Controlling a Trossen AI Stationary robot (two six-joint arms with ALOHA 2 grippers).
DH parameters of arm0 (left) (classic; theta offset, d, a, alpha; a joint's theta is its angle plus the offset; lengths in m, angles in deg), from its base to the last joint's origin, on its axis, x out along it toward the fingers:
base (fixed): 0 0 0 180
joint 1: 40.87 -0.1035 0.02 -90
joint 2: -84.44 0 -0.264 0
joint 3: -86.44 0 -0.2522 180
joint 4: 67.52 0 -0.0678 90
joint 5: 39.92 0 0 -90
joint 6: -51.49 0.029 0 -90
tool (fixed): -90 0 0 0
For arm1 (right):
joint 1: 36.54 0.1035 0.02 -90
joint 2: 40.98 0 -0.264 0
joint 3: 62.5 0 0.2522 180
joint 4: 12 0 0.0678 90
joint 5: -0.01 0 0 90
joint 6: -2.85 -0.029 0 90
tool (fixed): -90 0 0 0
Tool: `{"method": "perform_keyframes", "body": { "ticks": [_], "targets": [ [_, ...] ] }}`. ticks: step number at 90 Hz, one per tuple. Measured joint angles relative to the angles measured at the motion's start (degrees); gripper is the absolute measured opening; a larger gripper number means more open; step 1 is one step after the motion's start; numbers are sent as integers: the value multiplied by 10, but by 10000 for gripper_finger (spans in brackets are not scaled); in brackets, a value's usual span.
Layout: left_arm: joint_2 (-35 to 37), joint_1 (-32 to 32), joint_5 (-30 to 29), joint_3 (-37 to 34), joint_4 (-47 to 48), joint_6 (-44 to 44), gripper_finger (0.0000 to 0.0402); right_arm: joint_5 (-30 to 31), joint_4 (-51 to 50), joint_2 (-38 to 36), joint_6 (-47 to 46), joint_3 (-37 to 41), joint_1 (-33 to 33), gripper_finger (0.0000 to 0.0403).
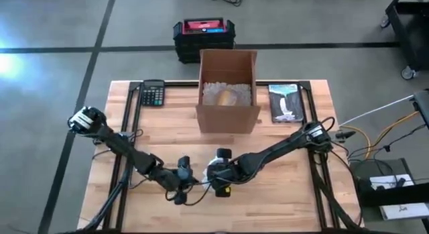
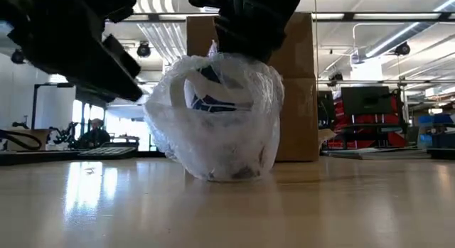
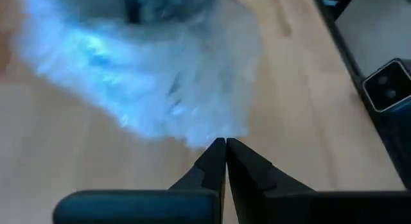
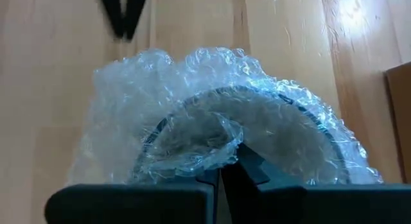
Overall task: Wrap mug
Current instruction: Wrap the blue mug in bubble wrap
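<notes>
- My right gripper [image 4: 221, 169] is down on top of the white-and-blue ceramic mug [image 2: 213, 92]. Its fingers are pressed together on a gathered fold of the clear bubble wrap [image 4: 192, 121] that covers the mug.
- In the low view the wrapped bundle stands on the pale wooden table [image 2: 227, 205], directly beneath that gripper. The wrap goes all the way round it, down to the tabletop.
- My left gripper [image 3: 225, 147] has its fingers together with nothing between them, tips just off the edge of the wrap, with the bundle straight ahead of them.
- From above, the two grippers sit close together near the front-centre of the table, with the bundle between them.
- Well beyond both grippers stands the open brown cardboard box [image 1: 228, 90] with white filling inside.
- Farther off to the left arm's side of that box lies a black desk calculator [image 1: 153, 93].
- On the right arm's side of it lies a dark printed booklet [image 1: 285, 103].
</notes>
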Motion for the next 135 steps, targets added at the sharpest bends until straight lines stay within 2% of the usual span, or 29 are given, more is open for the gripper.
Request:
{"method": "perform_keyframes", "body": {
  "ticks": [7,24,39,51,66,84,94,104,114,135],
  "targets": [
    [-9,-2,-7,26,-5,45,0,0,2,0,0,0,0,0],
    [-10,-9,-78,81,28,134,0,-2,5,0,0,0,0,0],
    [-4,-22,-139,103,52,171,0,-6,9,0,0,0,0,0],
    [-15,-44,-127,100,50,156,0,-6,16,0,2,0,1,0],
    [-42,-68,-74,98,43,122,0,-12,4,-8,3,1,1,0],
    [-49,-71,-65,99,42,117,0,-29,-96,-47,2,-48,1,0],
    [-48,-71,-61,98,42,117,0,-15,-152,-63,4,-77,0,0],
    [-48,-71,-60,98,41,117,0,15,-148,-63,11,-78,-8,0],
    [-48,-71,-60,100,43,117,0,19,-144,-44,5,-64,-21,0],
    [-44,-70,-58,109,49,120,0,-32,-117,25,9,-47,-31,0]
  ]
}}
